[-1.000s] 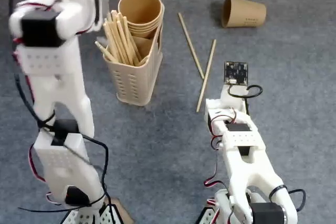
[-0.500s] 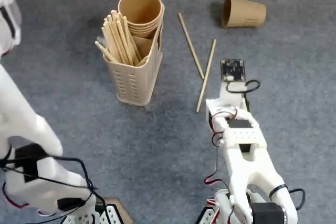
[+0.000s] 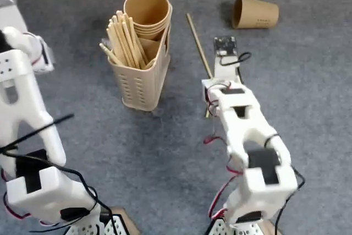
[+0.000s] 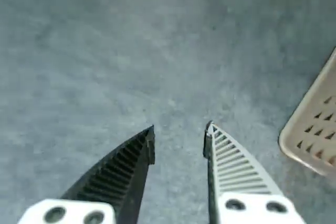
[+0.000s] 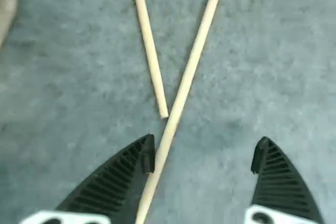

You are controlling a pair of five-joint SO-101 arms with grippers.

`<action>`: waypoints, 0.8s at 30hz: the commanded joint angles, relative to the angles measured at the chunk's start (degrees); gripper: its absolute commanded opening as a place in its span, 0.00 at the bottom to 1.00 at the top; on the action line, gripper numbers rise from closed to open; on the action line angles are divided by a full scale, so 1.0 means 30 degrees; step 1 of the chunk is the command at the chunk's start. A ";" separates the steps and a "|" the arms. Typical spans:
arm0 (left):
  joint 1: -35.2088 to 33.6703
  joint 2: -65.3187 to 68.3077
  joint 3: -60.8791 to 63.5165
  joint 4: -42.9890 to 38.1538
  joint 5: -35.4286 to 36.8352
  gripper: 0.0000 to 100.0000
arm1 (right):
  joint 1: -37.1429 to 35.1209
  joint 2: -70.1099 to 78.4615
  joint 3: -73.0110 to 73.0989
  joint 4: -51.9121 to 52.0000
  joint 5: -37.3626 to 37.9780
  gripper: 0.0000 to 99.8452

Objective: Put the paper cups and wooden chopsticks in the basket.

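Note:
A beige slotted basket (image 3: 140, 83) holds stacked paper cups (image 3: 147, 10) and a bundle of wooden chopsticks (image 3: 124, 39). Another paper cup (image 3: 256, 12) lies on its side at the far right. Two loose chopsticks lie on the carpet: one (image 3: 197, 42) (image 5: 148, 45) is bare, the other (image 5: 190, 66) runs under the right arm (image 3: 236, 108). My right gripper (image 5: 205, 153) hangs open over them, with the longer stick just inside one finger. My left gripper (image 4: 180, 134) is open above bare carpet, left of the basket's corner (image 4: 312, 135).
Grey carpet covers the whole table. The left arm (image 3: 25, 97) stands tall along the left edge. Open carpet lies between the basket and the right arm, and in front of both.
The left arm has swung away from above the basket to the far left. The right arm has moved forward and left, over the two loose chopsticks.

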 commanded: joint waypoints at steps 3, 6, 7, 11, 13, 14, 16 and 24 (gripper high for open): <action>0.1538 -0.0835 0.3326 -0.2520 0.0088 0.19 | -0.0161 0.0952 -0.1597 0.0044 -0.0176 0.30; 0.1714 -0.0835 0.3941 -0.2930 0.0381 0.19 | -0.0161 0.1275 -0.1568 0.0044 -0.0176 0.30; 0.1714 -0.0835 0.4029 -0.2989 0.0908 0.19 | -0.0161 0.1392 -0.1568 0.0073 -0.0176 0.28; 0.1773 -0.0835 0.4234 -0.3018 0.2637 0.19 | -0.0073 0.1480 -0.1656 0.0073 -0.0059 0.08; 0.1773 -0.0835 0.4234 -0.3018 0.2755 0.19 | -0.0073 0.1480 -0.1656 0.0073 -0.0059 0.00; 0.1773 -0.0806 0.4234 -0.3048 0.2755 0.19 | -0.0073 0.1480 -0.1656 0.0073 -0.0029 0.02; 0.1773 -0.0747 0.4352 -0.3311 0.2755 0.19 | -0.0103 0.1451 -0.1714 -0.0015 -0.0029 0.02; 0.1656 -0.0659 0.4352 -0.3839 0.2725 0.19 | 0.0864 -0.1275 -0.3209 -0.1597 -0.0029 0.02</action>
